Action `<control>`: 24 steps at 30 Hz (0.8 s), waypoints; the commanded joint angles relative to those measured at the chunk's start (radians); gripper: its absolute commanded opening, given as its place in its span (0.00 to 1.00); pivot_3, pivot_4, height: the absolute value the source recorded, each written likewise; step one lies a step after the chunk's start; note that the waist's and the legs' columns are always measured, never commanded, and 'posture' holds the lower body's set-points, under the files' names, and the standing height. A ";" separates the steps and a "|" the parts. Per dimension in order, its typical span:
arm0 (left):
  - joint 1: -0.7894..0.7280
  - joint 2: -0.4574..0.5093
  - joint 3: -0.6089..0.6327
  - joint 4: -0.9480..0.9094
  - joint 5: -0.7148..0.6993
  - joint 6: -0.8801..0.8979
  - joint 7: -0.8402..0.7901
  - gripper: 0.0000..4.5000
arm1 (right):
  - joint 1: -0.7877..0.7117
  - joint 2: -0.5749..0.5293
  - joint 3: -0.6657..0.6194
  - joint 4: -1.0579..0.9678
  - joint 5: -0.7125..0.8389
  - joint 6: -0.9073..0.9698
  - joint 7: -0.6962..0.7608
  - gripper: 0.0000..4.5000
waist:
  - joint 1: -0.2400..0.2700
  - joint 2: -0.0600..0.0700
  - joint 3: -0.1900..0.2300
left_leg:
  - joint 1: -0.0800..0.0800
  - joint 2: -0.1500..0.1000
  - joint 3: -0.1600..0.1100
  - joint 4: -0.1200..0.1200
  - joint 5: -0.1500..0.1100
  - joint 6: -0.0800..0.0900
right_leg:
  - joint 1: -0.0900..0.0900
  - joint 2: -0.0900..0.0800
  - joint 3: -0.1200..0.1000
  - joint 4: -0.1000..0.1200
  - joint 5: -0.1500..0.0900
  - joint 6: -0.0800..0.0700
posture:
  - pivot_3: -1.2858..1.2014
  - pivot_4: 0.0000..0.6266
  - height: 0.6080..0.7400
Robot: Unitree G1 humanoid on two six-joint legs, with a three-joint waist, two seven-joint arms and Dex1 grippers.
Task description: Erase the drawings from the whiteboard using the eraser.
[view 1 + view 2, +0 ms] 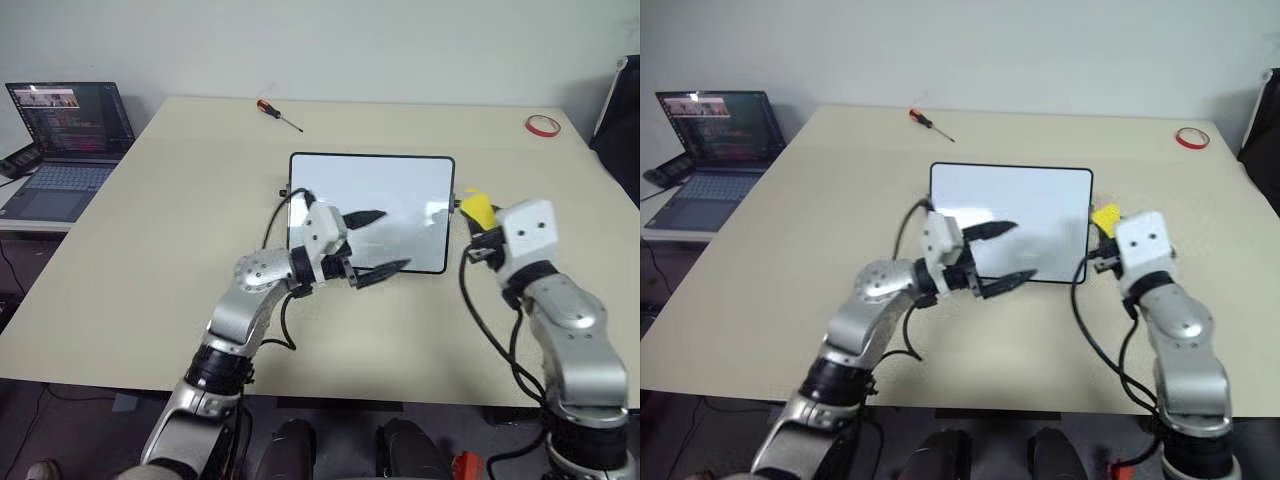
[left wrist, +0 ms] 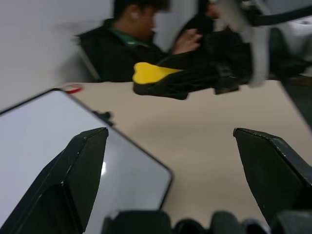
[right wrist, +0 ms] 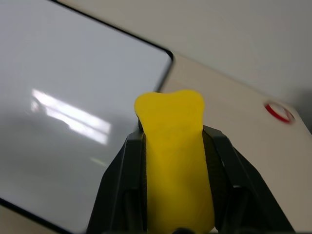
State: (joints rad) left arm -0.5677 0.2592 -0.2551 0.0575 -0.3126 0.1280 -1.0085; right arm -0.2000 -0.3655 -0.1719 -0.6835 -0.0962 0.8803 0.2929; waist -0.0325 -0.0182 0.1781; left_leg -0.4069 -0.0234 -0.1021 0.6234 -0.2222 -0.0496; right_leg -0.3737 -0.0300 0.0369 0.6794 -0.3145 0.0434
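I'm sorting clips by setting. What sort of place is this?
Probably an office or lab: a plain beige table by a bare wall, an open laptop showing code on a side desk, a screwdriver, and a seated person.

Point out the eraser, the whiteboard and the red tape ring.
eraser [image 3: 173, 146], right wrist view, its yellow face.
whiteboard [image 1: 385, 190], left eye view, bare white surface.
red tape ring [image 1: 543, 125], left eye view, its rim.
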 commanded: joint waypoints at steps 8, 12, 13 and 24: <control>-0.140 -0.151 -0.083 0.385 0.099 -0.263 -0.154 1.00 | 0.058 0.164 -0.170 -0.016 0.089 0.219 -0.066 0.27 | 0.001 0.000 0.000 | 0.000 0.000 0.000 0.000 0.000 0.000 | 0.000 0.000 0.000 0.000 0.000 0.000 | 0.52 0.24 1.00; -0.137 -0.171 -0.089 0.440 0.152 -0.317 -0.127 1.00 | 0.071 0.183 -0.174 0.035 0.108 0.182 -0.081 0.27 | 0.000 0.000 0.000 | 0.000 0.000 0.001 0.000 0.000 0.001 | 0.000 0.000 0.001 0.000 0.000 0.000 | 0.52 0.24 1.00; -0.135 -0.172 -0.089 0.449 0.166 -0.328 -0.116 1.00 | 0.072 0.181 -0.170 0.051 0.109 0.169 -0.084 0.27 | 0.000 0.000 0.000 | 0.000 0.000 0.001 0.000 0.000 0.001 | -0.001 0.000 0.001 0.001 0.000 0.000 | 0.52 0.24 1.00; -0.114 -0.154 -0.078 0.412 0.208 -0.326 -0.067 1.00 | 0.047 0.187 -0.145 0.165 0.155 0.107 -0.115 0.27 | 0.000 0.000 0.000 | 0.001 0.000 0.001 0.000 0.000 0.001 | 0.000 0.001 0.001 0.001 0.000 0.000 | 0.52 0.24 1.00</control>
State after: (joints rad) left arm -0.6774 0.1077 -0.3454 0.5170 -0.1022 -0.1960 -1.0801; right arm -0.1397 -0.1755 -0.3127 -0.5057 0.0432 1.0115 0.1850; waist -0.0324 -0.0181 0.1784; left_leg -0.4063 -0.0231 -0.1010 0.6238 -0.2224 -0.0490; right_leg -0.3738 -0.0295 0.0381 0.6806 -0.3148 0.0438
